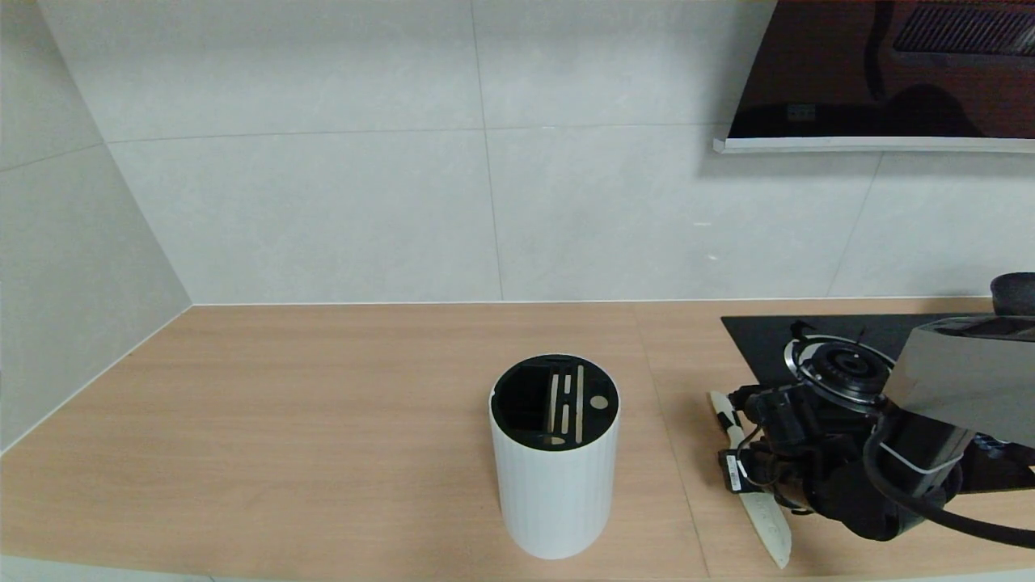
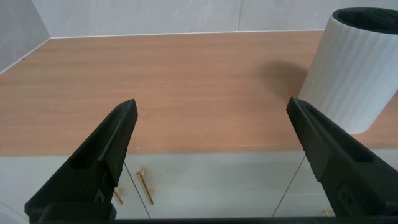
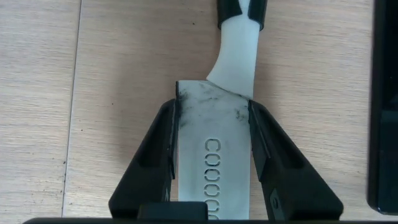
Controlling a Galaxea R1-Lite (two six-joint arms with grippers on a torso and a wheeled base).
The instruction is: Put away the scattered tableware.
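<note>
Tableware in our sight came down to one white knife (image 1: 764,517), which lay flat on the surface (image 1: 323,420) at about 3 o'clock from the white slotted holder (image 1: 555,477), near it but not touching. Its dark-banded handle pointed toward 12 o'clock and its blade tip toward 6 o'clock. The black hob (image 1: 760,339) sat just beyond the handle, at roughly 1 o'clock.

Our right end effector (image 3: 213,106) straddled the blade close to the handle. Its two fingers were drawn in against the blade's opposite edges, so we judged it closed on the knife, which had not left the wood. Our left end effector (image 2: 211,106) hung spread wide and empty off the front edge of the surface, with the holder (image 2: 354,68) ahead of it at about 2 o'clock.

We saw the main risk in the hold itself. The pads met only two thin, smooth edges, so the blade could twist or slide out on lifting, and the handle's weight would tip it. A dropped knife might strike the hob or skid off the front edge. The holder's slots were narrow, and a tilted blade could catch the rim and topple it.
</note>
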